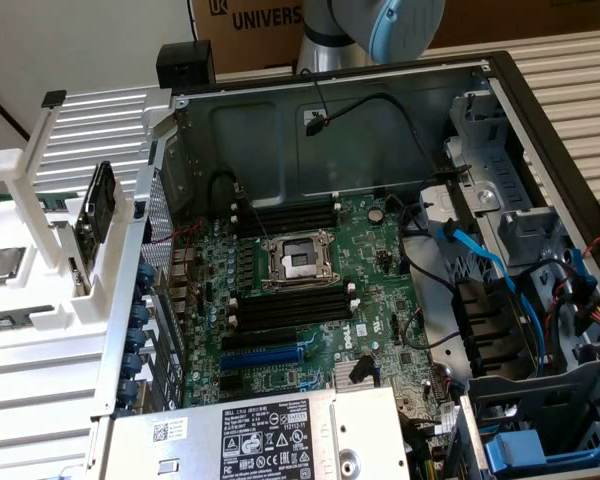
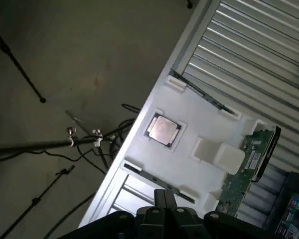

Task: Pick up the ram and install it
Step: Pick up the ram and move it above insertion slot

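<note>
The claw [image 2: 164, 195] is pressed together with nothing in it and hangs over the white tray [image 2: 199, 122] beside the open computer case [image 1: 380, 130]. The ram [image 2: 143, 174] stands upright in clips along the tray edge closest to the claw, near a square processor chip [image 2: 163, 130].

Motherboard [image 1: 380, 262] is showing green with black slots [image 1: 285, 305]; 1 expansion slot [image 1: 265, 356] is showing blue; tray [image 2: 199, 117] is appearing white; cables [image 1: 477, 250] are showing blue; gripper [image 2: 164, 196] is showing black.

Cables [image 1: 475, 255] crowd beside the uncovered memory slots [image 1: 290, 310].
</note>
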Controlling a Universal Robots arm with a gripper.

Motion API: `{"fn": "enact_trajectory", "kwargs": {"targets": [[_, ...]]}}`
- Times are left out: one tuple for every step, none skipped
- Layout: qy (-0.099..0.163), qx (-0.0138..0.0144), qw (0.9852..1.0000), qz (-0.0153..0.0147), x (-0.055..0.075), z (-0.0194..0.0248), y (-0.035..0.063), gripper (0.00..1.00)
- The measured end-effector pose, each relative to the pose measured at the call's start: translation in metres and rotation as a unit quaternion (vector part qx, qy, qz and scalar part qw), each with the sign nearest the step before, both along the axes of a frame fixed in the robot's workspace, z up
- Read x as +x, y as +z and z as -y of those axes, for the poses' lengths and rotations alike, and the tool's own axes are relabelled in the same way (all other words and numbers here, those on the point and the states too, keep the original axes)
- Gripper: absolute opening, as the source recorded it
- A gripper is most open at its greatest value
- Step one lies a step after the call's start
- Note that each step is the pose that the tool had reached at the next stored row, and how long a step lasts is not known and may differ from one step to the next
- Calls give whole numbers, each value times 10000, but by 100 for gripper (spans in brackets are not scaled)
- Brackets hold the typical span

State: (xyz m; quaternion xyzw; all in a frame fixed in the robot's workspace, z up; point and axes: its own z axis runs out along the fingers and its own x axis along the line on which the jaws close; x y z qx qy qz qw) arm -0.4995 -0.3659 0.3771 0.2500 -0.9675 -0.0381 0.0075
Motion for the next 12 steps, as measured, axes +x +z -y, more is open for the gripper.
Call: {"fn": "enact_trajectory", "kwargs": {"targets": [[85,0,10000,0,0,0,0,11],[267,0,9996,-1,0,0,0,11],[455,0,9990,0,0,0,-1,11],[822,0,9966,0,0,0,-1,11],[1007,0,9949,0,0,0,-1,11],[1099,0,9939,0,0,0,-1,11],[1188,0,9929,0,0,0,-2,11],[1464,0,9892,0,0,0,-2,11],[1644,0,9864,0,0,0,-2,11],[1818,0,9833,0,0,0,-3,11],[1913,0,9815,0,0,0,-3,11],[2000,0,9798,0,0,0,-3,11]]}}
